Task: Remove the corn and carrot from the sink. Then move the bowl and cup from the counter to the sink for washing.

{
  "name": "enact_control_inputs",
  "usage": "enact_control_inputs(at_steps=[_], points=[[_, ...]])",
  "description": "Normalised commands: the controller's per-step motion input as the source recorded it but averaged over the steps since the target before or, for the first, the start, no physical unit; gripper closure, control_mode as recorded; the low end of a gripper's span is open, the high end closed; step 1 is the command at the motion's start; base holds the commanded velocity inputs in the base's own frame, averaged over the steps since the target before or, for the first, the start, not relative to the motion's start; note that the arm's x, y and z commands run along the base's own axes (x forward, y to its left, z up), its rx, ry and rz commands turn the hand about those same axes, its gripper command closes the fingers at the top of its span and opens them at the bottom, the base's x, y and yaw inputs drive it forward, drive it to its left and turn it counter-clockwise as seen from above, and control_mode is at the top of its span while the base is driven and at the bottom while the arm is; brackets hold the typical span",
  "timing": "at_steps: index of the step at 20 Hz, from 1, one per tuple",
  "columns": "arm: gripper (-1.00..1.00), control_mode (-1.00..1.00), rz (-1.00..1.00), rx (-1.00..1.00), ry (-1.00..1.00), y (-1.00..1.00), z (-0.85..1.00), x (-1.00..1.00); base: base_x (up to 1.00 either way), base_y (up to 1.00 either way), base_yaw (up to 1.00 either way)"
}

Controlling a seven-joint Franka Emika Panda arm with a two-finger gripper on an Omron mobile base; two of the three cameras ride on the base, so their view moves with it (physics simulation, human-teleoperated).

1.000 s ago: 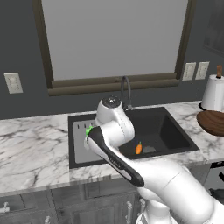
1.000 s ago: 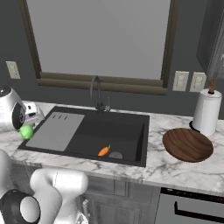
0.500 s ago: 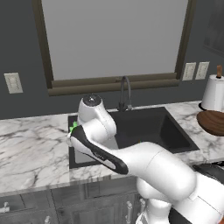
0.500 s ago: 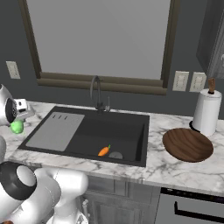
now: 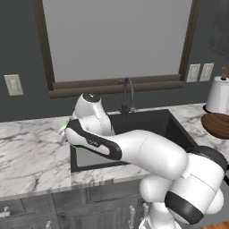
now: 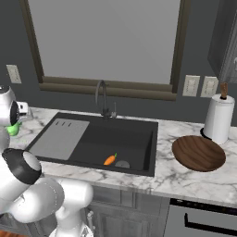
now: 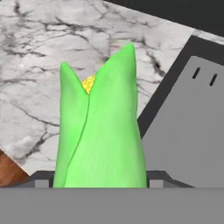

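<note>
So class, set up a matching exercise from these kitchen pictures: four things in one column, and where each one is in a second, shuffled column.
Things:
1. corn
2. carrot
3. bowl
4. paper towel roll

Places:
A. on the counter, right of the sink
B. in the black basin, near the drain
C. upright by the wall, behind the bowl
D. between the jaws of the gripper, over the counter left of the sink

Pairs: 1-D, 2-B, 3-A, 4-C
</note>
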Motion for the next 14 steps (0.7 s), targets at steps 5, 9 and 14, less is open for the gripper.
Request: enact_control_inputs(at_steps=[5,9,14], points=[[1.00,-1.00,0.00,0.14,0.00,0.37,-0.15,0.23,0.00,0.00,0.00],[1.00,-1.00,0.00,0.02,0.00,0.35,-0.13,0.24,0.00,0.00,0.00],[1.00,-1.00,0.00,-0.02,0.00,0.36,-0.14,0.17,0.00,0.00,0.00]])
